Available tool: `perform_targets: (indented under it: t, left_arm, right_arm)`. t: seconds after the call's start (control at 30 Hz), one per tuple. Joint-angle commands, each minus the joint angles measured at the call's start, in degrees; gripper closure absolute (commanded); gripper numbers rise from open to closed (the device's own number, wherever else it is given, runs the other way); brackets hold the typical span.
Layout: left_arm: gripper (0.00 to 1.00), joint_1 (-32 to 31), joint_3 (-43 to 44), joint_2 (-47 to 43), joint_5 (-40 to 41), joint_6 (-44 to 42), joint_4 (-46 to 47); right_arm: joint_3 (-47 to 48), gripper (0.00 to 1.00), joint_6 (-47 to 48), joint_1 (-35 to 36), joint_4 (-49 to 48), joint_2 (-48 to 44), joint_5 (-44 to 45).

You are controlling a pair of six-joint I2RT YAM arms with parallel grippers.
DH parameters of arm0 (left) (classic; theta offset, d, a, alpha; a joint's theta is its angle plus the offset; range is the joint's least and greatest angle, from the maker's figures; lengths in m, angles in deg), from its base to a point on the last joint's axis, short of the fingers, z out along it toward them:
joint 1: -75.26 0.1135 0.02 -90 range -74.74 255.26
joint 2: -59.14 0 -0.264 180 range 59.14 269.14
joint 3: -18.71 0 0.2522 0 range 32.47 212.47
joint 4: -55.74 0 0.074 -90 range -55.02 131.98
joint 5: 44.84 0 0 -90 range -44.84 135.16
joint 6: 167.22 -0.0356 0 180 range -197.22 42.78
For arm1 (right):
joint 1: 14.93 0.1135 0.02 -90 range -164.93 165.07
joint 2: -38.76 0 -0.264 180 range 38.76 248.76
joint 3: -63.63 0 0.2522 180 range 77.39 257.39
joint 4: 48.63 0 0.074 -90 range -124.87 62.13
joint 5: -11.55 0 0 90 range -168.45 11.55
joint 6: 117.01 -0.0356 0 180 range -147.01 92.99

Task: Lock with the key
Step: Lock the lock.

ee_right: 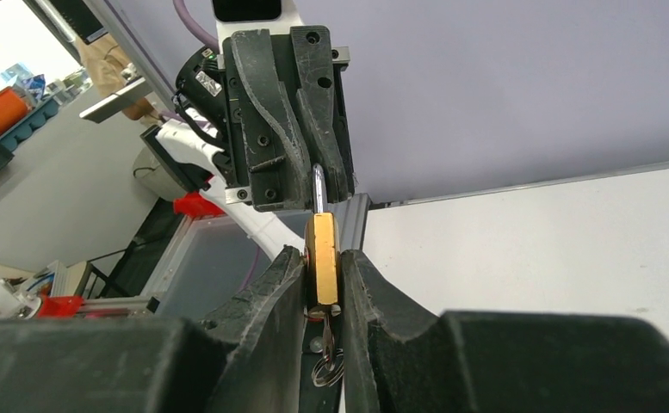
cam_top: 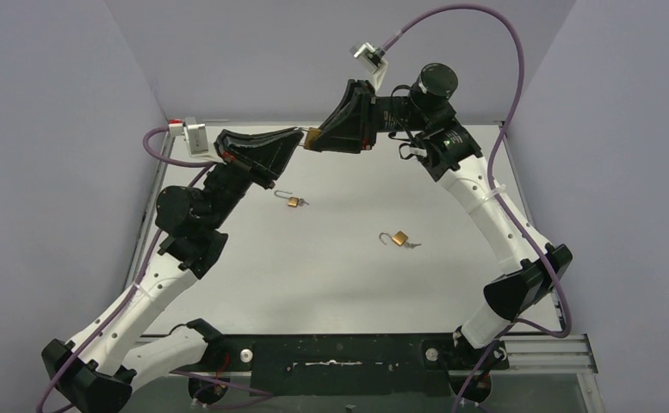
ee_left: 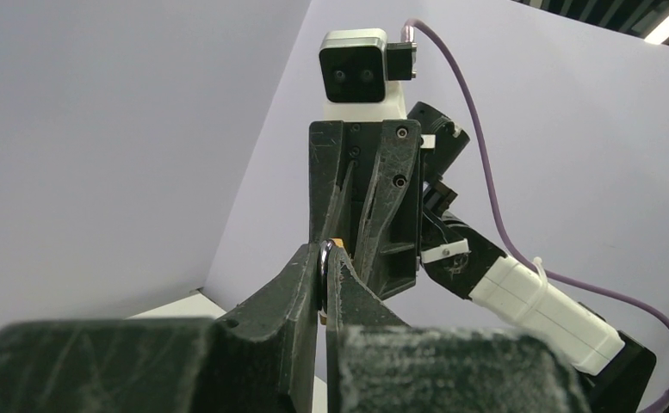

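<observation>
Both arms are raised above the table and meet tip to tip. My right gripper is shut on a brass padlock, seen edge-on between its fingers. A key with a ring hangs from the padlock's underside. The steel shackle points away into my left gripper, which is shut on it; there the shackle shows as a dark metal edge between the pads. From above, the padlock is a small brass spot between the left gripper and the right gripper.
Two more brass padlocks lie on the white table with shackles open: one left of centre, one near the middle with a key beside it. Grey walls close in the left, back and right sides.
</observation>
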Motion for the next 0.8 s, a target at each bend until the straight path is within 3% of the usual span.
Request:
perform_targets:
  t: [0.0, 0.2, 0.4, 0.77]
  left_arm:
    - [1.0, -6.7, 0.0, 1.4, -19.3, -0.6, -17.4]
    - [1.0, -6.7, 1.6, -0.9, -18.4, -3.6, -21.9]
    - [1.0, -6.8, 0.4, -1.0, -18.5, -1.5, -19.4]
    - [1.0, -6.8, 0.2, -1.7, -18.0, -1.0, -19.0]
  right_arm:
    - [0.8, 1.0, -5.2, 0.7, -15.0, 1.1, 5.4]
    - [0.7, 1.0, -9.9, -2.2, -18.2, 1.6, -1.8]
    - [3.3, 1.0, -12.2, -1.3, -18.5, 4.4, -4.8]
    - [3.5, 1.0, -24.3, -0.9, -32.7, 7.6, -7.0]
